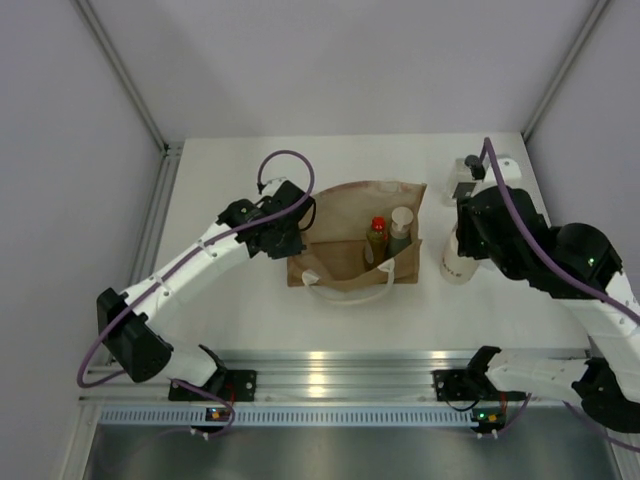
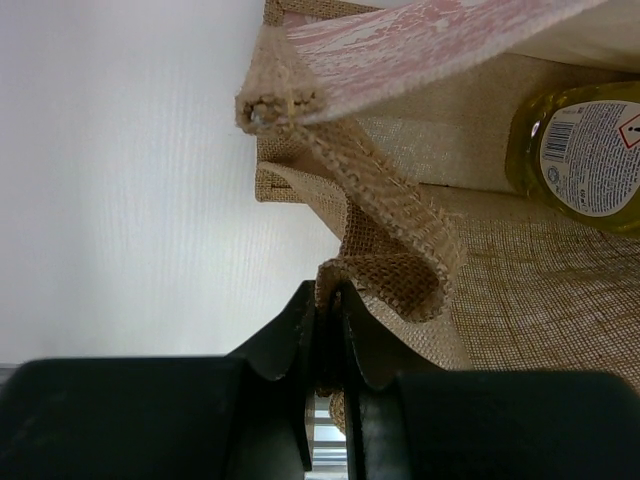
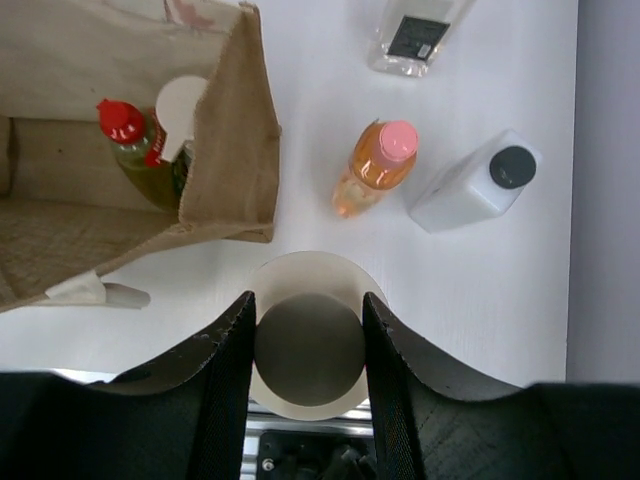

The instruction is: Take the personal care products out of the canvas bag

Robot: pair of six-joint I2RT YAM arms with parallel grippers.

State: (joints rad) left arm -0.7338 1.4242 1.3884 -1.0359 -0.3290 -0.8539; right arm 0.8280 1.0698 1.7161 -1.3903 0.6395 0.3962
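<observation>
Left jaws point(image 2: 328, 305): shut tight on a fold of the tan woven canvas bag point(image 1: 350, 215) at its left edge, the weave pinched flat between both fingers.
Right jaws point(image 3: 308, 302): part-way open, one finger against each side of the cream cylinder bottle with a grey top point(image 3: 308, 350), gripping it (whether its base is touching the surface cannot be told).
Bag: in the middle of the white surface point(image 1: 230, 180), mouth open towards the overhead camera, with a white loop handle point(image 1: 345, 292) drooping over its near side.
Inside the bag: a yellow bottle with a red cap point(image 1: 377, 240) and, just beside it, a bottle with a pale round cap point(image 1: 401, 225), both at the bag's right end.
Outside the bag: an orange bottle with a pink cap point(image 3: 375, 170), a pale square bottle with a dark cap point(image 3: 470, 190) near it, and farther off a clear bottle with a dark label point(image 3: 412, 35), all on the surface to the right of the bag.
Cream cylinder: right of the bag, close to its right wall but apart from it.
</observation>
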